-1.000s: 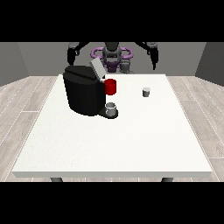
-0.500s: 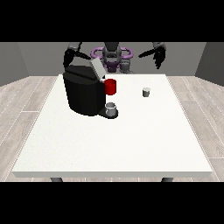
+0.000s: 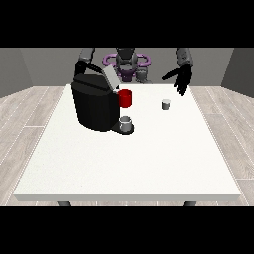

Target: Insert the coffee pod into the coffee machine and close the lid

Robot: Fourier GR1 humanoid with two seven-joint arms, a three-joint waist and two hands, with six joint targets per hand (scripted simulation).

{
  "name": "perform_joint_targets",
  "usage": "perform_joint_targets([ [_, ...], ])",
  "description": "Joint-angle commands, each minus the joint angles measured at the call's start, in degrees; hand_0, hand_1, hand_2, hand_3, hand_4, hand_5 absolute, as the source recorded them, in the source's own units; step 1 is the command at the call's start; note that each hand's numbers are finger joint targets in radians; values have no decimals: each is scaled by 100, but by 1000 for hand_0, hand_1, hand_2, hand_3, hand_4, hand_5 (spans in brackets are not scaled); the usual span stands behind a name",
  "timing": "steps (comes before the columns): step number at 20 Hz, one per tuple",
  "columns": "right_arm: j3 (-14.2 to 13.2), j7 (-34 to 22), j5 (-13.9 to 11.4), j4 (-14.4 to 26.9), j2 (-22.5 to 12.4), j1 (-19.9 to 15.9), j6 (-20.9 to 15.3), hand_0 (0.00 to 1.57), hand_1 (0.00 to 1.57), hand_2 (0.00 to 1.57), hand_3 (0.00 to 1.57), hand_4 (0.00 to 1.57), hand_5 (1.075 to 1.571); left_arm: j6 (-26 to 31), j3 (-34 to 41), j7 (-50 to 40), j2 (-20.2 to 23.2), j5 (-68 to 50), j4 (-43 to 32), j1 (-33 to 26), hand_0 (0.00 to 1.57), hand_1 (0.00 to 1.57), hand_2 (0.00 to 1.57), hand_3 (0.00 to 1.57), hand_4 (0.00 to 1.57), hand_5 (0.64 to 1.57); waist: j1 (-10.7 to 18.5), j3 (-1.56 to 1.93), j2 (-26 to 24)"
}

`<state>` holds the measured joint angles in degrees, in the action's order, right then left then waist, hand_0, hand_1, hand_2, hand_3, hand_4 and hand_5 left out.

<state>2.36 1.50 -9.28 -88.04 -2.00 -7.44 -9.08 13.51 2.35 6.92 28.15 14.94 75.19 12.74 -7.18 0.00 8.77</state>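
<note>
Black hand at the view's right [image 3: 181,79], raised over the table's far edge, fingers spread apart and pointing down, holding nothing. Lowered and brought forward toward the table within the last 1 second, from higher up beside the body. Now above and just behind the coffee pod [image 3: 166,104], not touching it. Probably the opening of a reach for the pod, so the task looks barely begun.

Hand at the view's left partly hidden behind the coffee machine [image 3: 96,103]; its black upper part and grey arm visible above the machine, lowered from 1 second ago. Cannot tell how its fingers lie.

Coffee pod: small, pale grey, cup-shaped, standing upright on the white table [image 3: 124,163], near the far edge and toward the far right corner, well apart from the machine.

Coffee machine: large, black, boxy, near the far left corner. Grey lid [image 3: 110,78] tilted up and open on top, unmoved. Red part [image 3: 125,98] at its front facing the pod. Small grey cup [image 3: 126,123] on the machine's base below the red part.

Pod not yet inserted, lid not yet closed.
</note>
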Motion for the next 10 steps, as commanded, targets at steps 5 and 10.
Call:
perform_joint_targets([
  [5,211,-521,-317,-22,168,-350,-207,0,0,0,0,0,1571,-70,-107,351,139,730,-1365,617,0,0,0,0,0,1571,-169,-4,442],
  [10,-207,-239,175,594,137,-627,-32,0,0,0,0,0,1571,-174,-193,592,158,1146,-1714,914,0,0,0,0,0,1571,73,-1,516],
])
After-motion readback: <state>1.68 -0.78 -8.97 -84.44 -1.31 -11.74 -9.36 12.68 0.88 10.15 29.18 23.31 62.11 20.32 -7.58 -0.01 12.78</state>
